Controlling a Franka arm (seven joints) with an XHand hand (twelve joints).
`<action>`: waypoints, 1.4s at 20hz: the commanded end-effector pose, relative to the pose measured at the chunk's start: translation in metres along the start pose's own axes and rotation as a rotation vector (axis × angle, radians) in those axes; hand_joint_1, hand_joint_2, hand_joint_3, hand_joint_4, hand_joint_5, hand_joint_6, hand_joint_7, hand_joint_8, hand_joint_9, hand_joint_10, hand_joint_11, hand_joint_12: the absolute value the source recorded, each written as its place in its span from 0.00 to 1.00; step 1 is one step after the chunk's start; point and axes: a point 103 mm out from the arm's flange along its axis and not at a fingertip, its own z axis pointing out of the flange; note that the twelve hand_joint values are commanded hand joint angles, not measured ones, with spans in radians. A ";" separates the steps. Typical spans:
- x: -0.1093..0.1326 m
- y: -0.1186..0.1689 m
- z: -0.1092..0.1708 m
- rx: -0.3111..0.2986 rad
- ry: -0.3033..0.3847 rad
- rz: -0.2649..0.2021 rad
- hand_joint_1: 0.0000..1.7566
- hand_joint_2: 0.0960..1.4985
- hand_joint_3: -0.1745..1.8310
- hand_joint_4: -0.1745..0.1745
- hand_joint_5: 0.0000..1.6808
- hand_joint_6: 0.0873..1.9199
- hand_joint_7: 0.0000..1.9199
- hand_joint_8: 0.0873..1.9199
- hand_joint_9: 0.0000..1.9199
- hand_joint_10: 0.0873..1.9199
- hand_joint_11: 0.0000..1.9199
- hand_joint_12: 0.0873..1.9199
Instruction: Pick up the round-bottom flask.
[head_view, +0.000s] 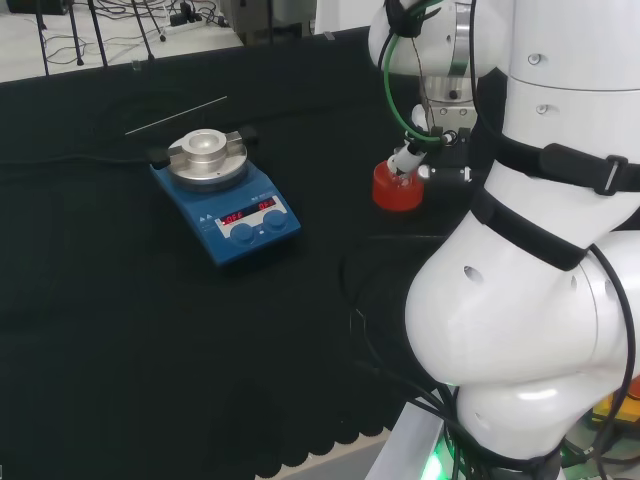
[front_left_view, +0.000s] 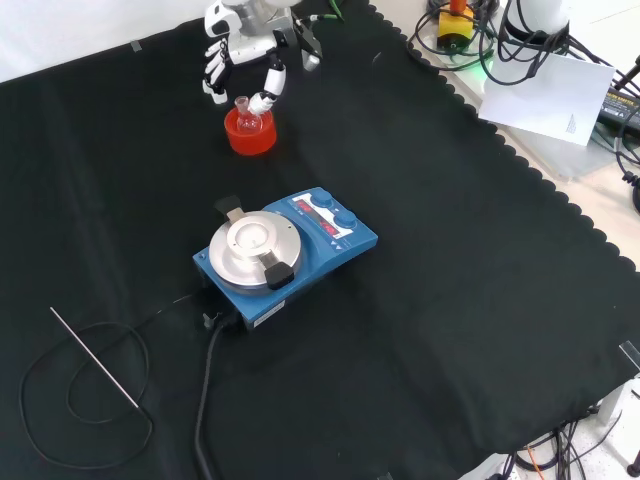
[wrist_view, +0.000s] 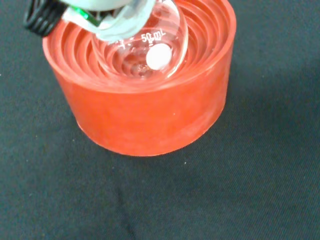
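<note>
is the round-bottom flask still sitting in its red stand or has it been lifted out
In the stand. The wrist view shows the round-bottom flask with its bulb nested in the red ribbed stand; the hand is at its neck.

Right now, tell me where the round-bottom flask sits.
The round-bottom flask sits in the red ribbed stand, near the front view's top, beyond the blue hotplate, right under the robot hand.

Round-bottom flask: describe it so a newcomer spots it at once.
On the black cloth, look past the blue stirrer plate toward the arm's end, where the hand hovers. A red ribbed ring stand sits there; the flask is the small clear glass bulb in it, the only glassware.
</note>
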 end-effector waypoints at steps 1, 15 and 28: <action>0.000 0.001 -0.002 -0.011 -0.002 -0.005 0.51 0.41 0.40 0.38 0.36 0.33 0.20 0.30 0.29 0.30 0.11 0.69; 0.003 0.001 -0.002 -0.022 -0.021 -0.015 0.52 0.42 0.40 0.38 0.44 0.37 0.21 0.31 0.30 0.31 0.14 0.69; 0.008 0.003 -0.003 -0.050 -0.058 -0.016 0.55 0.49 0.35 0.60 0.54 0.43 0.22 0.31 0.32 0.30 0.16 0.68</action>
